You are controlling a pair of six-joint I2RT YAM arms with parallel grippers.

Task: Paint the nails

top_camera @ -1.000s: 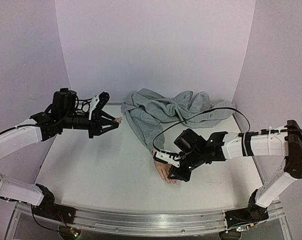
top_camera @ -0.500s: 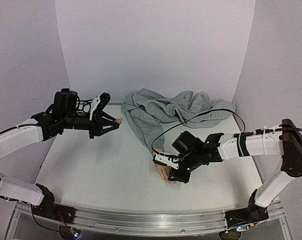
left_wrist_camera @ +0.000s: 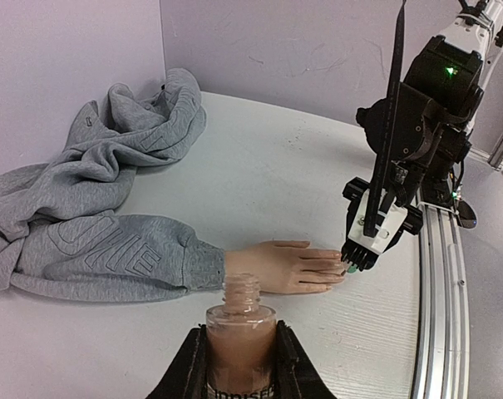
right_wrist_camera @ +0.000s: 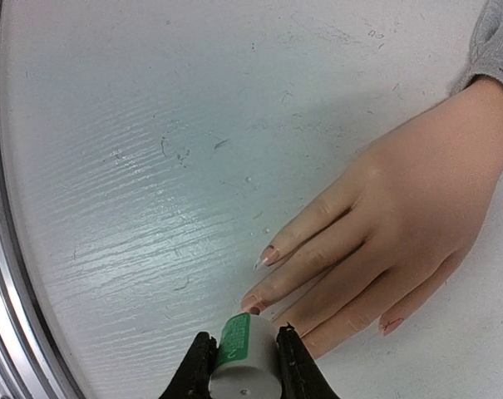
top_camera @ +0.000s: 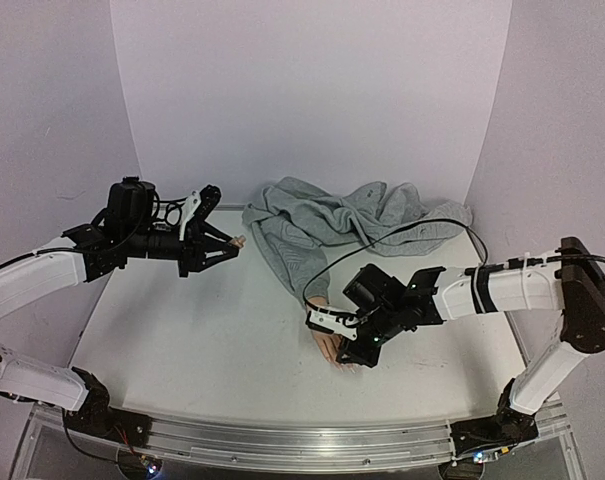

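Nearest you, the right gripper [right_wrist_camera: 244,341] is pinching one small grey cylindrical cap with a green label [right_wrist_camera: 239,349]. It holds the cap low over the white wood-grain surface [right_wrist_camera: 110,125], right at the fingertips of the flesh-coloured mannequin hand [right_wrist_camera: 401,199]. The tiny glossy nails [right_wrist_camera: 268,253] tip its fingers and read as pale pink. You can count three in the right wrist view; the gripper covers a further fingertip. Whether anything touches a nail cannot be told. There is one hand, lying flat, palm down. Its long axis runs from cuff to fingertips, which point towards the near edge. Behind it, one crumpled grey sweatshirt [left_wrist_camera: 85,208] covers the wrist with its sleeve. To the left, well apart from the hand, the left gripper [left_wrist_camera: 240,357] is clamped on one open glass bottle of beige polish [left_wrist_camera: 240,328], held upright above the surface.
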